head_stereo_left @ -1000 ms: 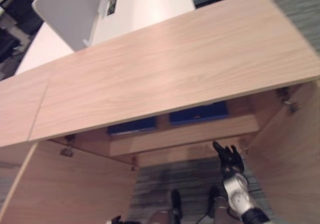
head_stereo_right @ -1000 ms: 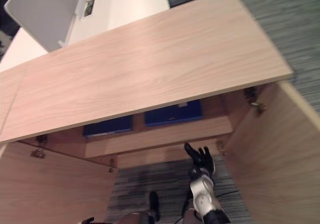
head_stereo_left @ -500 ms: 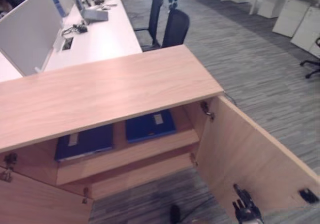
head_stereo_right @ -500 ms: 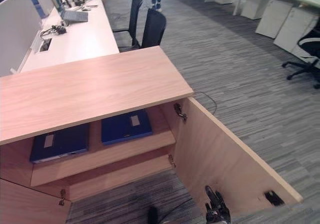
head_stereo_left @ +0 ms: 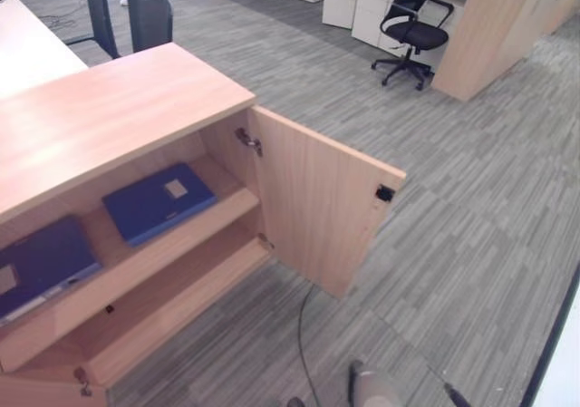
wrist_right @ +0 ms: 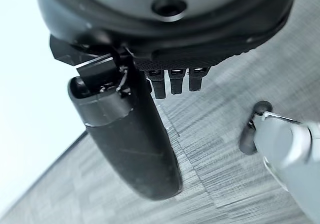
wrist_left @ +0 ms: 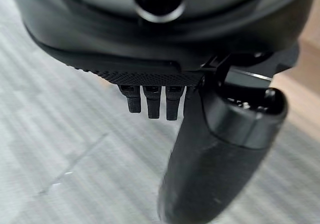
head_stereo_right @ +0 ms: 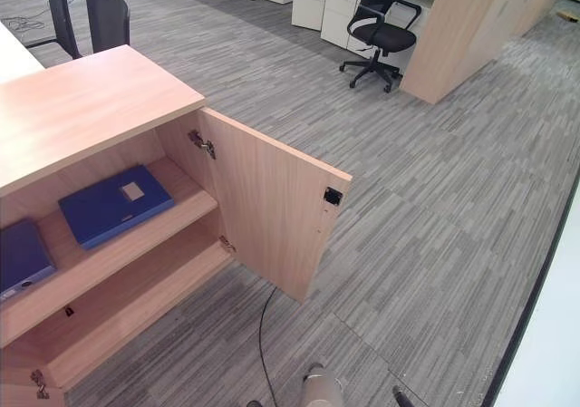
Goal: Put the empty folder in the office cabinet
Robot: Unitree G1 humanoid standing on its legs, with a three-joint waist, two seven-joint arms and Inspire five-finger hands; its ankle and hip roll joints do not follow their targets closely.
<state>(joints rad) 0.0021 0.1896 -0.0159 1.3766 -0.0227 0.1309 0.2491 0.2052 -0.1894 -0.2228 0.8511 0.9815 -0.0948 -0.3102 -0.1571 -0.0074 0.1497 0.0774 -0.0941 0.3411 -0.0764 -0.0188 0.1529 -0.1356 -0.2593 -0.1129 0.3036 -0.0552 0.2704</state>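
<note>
Lying flat on the upper shelf (head_stereo_left: 195,235) of the open cabinet (head_stereo_left: 109,108), two blue folders (head_stereo_left: 159,200) are seen; placement appears done. Left hand (wrist_left: 200,149) and right hand (wrist_right: 130,134) are held empty, fingers relaxed, above the floor (head_stereo_right: 435,208).

The cabinet (head_stereo_left: 109,117) fills the frame's left, its door (head_stereo_left: 317,198) swung open toward centre. Two folders (side by side) lie on its upper shelf (head_stereo_left: 136,262): one (head_stereo_left: 159,201) right, another (head_stereo_left: 36,266) at the left edge.
</note>
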